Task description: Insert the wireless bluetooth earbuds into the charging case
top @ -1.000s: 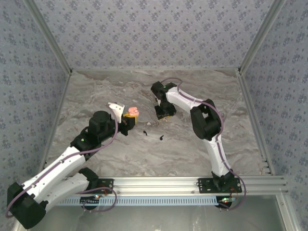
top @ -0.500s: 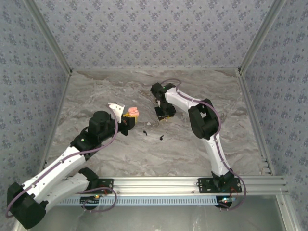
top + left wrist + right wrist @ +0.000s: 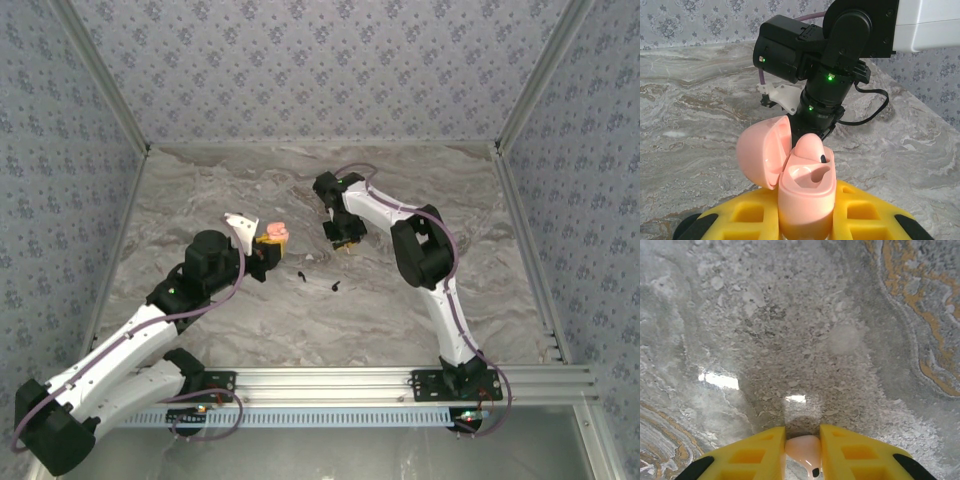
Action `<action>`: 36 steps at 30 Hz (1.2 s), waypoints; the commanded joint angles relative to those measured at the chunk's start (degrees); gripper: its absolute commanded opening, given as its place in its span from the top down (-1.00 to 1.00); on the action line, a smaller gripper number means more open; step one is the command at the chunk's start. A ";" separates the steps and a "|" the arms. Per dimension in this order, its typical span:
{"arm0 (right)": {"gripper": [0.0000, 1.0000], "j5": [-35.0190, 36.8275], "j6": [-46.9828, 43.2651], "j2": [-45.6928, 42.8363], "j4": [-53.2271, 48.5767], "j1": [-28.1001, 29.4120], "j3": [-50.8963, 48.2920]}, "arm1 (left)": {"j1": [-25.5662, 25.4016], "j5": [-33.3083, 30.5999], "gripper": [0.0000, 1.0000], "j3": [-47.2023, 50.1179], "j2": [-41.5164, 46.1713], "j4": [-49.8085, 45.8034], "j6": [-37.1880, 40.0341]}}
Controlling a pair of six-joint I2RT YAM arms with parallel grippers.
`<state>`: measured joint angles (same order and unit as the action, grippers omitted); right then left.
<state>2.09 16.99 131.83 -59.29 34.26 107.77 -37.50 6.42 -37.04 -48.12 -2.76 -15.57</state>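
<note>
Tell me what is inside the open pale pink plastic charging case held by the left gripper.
One pale pink comma-shaped earbud sits at the far side inside the pale pink charging case; the near socket looks empty. Its bottom is hidden by the rim.

One open pink case (image 3: 805,195), two black earbuds (image 3: 301,276) (image 3: 336,288) lying near each other, and two pink earbuds (image 3: 804,449).

Bright, even light from above; shadows soft. White glare patches mark the desk (image 3: 720,380) in the right wrist view, where the nearest foreground seems slightly blurred.
</note>
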 commanded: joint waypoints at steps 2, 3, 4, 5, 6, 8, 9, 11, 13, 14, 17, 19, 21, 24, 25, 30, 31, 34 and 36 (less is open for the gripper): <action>0.51 -2.25 1.77 -2.00 2.89 -0.81 -4.11 | 0.01 0.74 0.60 -1.92 -0.43 2.19 -0.12; 0.52 -2.64 1.84 -2.71 3.66 -0.98 -4.85 | 0.01 0.97 0.60 -1.96 -0.77 2.43 -0.18; 0.52 -3.19 1.97 -3.71 4.63 -1.17 -5.99 | -0.10 1.20 0.60 -1.99 -1.13 2.73 -0.25; 0.52 -3.92 2.04 -4.66 5.60 -1.41 -7.09 | -0.10 1.45 0.60 -1.95 -1.56 2.95 -0.33; 0.52 -4.66 2.08 -5.80 6.65 -1.64 -8.32 | -0.09 1.80 0.60 -1.98 -2.07 3.32 -0.47; 0.52 -5.81 2.12 -7.90 8.55 -2.24 -10.65 | -0.07 2.37 0.60 -1.94 -3.22 4.19 -0.77; 0.52 -6.20 2.20 -9.13 9.55 -2.55 -11.80 | -0.08 2.71 0.60 -1.90 -3.90 4.79 -1.01; 0.53 -6.87 2.34 -11.42 11.40 -3.17 -14.16 | -0.08 3.49 0.60 -1.82 -5.42 6.04 -1.57; 0.54 -7.33 2.41 -13.54 13.26 -3.68 -16.28 | -0.21 4.16 0.60 -1.56 -6.81 7.65 -2.28; 0.54 -7.78 2.54 -14.42 14.03 -4.10 -17.18 | -0.15 4.31 0.60 -1.32 -7.47 8.49 -2.65; 0.55 -9.26 3.17 -17.74 16.61 -5.15 -20.14 | -0.18 5.20 0.60 -0.60 -9.44 11.46 -3.53; 0.55 -10.47 3.49 -20.14 18.54 -5.75 -22.19 | -0.19 5.12 0.60 -0.18 -11.11 13.37 -4.60; 0.55 -12.05 4.05 -22.49 20.12 -6.43 -24.03 | -0.16 5.19 0.60 -0.26 -13.03 14.34 -5.44; 0.56 -14.09 4.51 -25.79 22.22 -6.99 -26.23 | -0.18 5.89 0.60 -0.92 -16.20 15.58 -6.53; 0.56 -14.52 4.54 -26.94 22.63 -7.10 -26.64 | -0.14 6.04 0.60 -1.01 -17.15 16.46 -6.96; 0.55 -16.43 4.48 -31.16 23.29 -7.30 -27.45 | -0.20 6.54 0.60 -1.48 -21.49 20.40 -7.93; 0.55 -16.75 4.54 -32.12 23.40 -7.36 -27.54 | -0.14 6.82 0.60 -1.79 -22.46 21.02 -7.99; 0.55 -18.34 4.79 -34.58 24.03 -7.45 -27.71 | -0.20 7.80 0.60 -2.94 -25.75 22.24 -8.22; 0.55 -19.28 4.96 -35.97 24.26 -7.41 -27.55 | -0.19 8.11 0.60 -3.59 -27.79 23.27 -8.53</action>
<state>-14.48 20.99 98.91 -35.73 27.22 80.64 -37.52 12.71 -37.89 -74.22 15.99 -23.24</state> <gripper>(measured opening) 0.226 0.201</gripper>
